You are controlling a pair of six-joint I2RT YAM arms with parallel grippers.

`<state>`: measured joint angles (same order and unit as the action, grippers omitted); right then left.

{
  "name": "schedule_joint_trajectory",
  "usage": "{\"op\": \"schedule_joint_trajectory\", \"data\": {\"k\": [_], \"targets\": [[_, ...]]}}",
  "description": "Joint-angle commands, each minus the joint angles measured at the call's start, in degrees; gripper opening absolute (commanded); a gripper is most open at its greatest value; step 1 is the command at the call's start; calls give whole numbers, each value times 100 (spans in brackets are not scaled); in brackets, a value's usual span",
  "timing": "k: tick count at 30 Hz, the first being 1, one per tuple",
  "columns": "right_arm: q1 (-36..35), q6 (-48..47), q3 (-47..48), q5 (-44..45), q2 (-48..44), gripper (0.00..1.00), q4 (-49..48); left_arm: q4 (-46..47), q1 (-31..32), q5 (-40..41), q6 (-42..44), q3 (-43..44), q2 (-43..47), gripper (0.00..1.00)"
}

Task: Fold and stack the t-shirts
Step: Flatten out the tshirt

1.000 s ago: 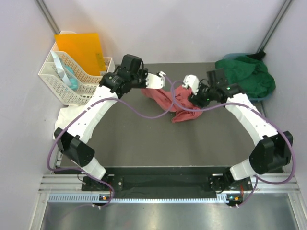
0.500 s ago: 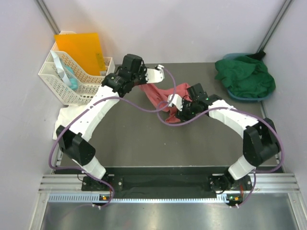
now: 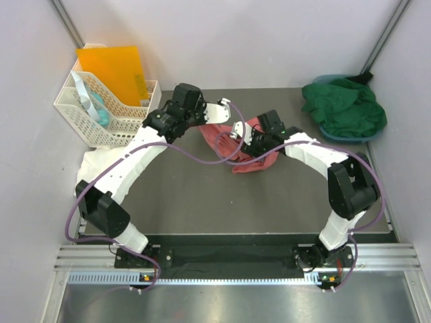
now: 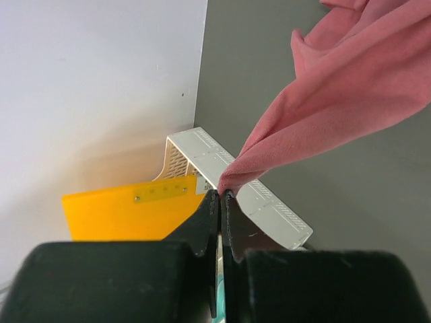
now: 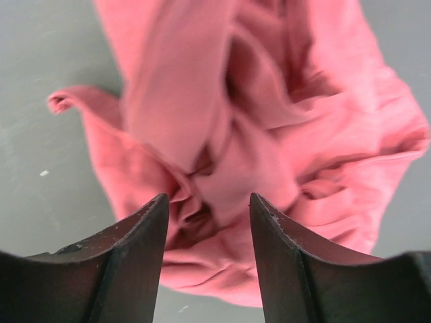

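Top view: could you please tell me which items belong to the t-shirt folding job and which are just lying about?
Job: salmon-pink t-shirt, dark green t-shirt, white t-shirt.
Lying about: white lattice basket, orange folder.

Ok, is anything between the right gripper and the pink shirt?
Nothing visible. The right gripper is open directly over the crumpled pink shirt, with only cloth showing between its jaws. The left gripper pinches one edge of the shirt, off to the side, not in the path.
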<state>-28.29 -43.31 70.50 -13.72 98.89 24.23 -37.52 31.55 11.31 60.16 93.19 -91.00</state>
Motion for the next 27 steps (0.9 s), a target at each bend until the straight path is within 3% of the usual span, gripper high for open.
{"op": "schedule_joint_trajectory", "data": {"k": [1, 14, 27], "targets": [[105, 33, 359, 0, 165, 51, -243, 412, 9, 152, 83, -81, 364, 0], [175, -125, 210, -114, 95, 53, 187, 614, 0, 266, 207, -178, 373, 0], [289, -64, 78, -61, 473, 52, 29, 728, -9, 275, 268, -161, 267, 0]]}}
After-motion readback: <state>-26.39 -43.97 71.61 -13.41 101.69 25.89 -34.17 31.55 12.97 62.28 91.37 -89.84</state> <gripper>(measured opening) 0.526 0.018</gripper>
